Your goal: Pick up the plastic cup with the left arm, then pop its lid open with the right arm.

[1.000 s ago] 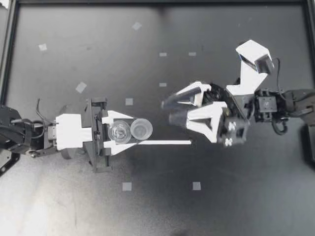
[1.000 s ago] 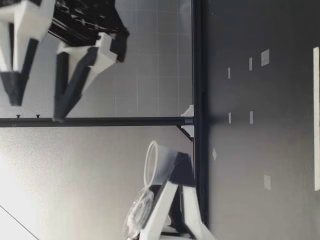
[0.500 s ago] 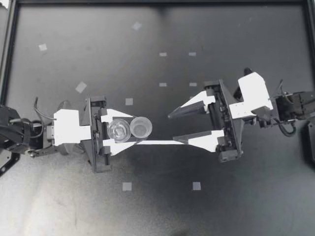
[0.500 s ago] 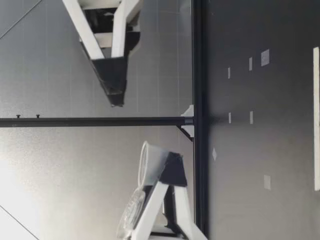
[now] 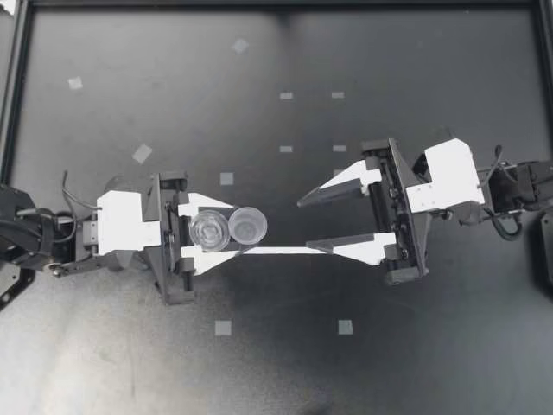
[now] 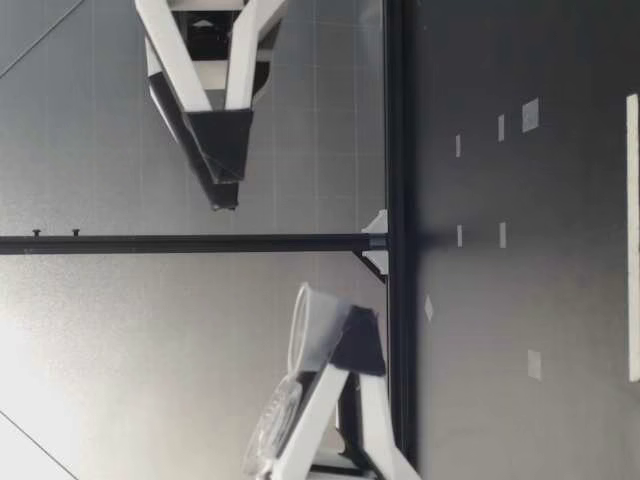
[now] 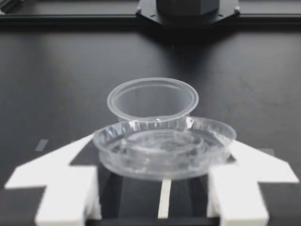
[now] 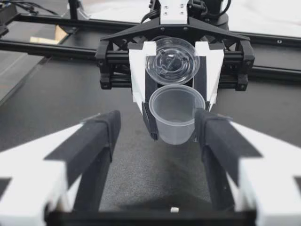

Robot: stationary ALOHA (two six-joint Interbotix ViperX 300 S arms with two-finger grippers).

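The clear portion cup [image 5: 248,226], its lid [image 5: 210,230] laid open behind it, is pinched between the fingers of the left gripper [image 5: 235,228] and held off the black table [image 5: 389,363], left of centre. The right gripper [image 5: 304,224] is spread wide, just right of the cup and apart from it. The thin wall could be crushed by a hard squeeze, or the cup knocked loose if its rim is struck by a right fingertip
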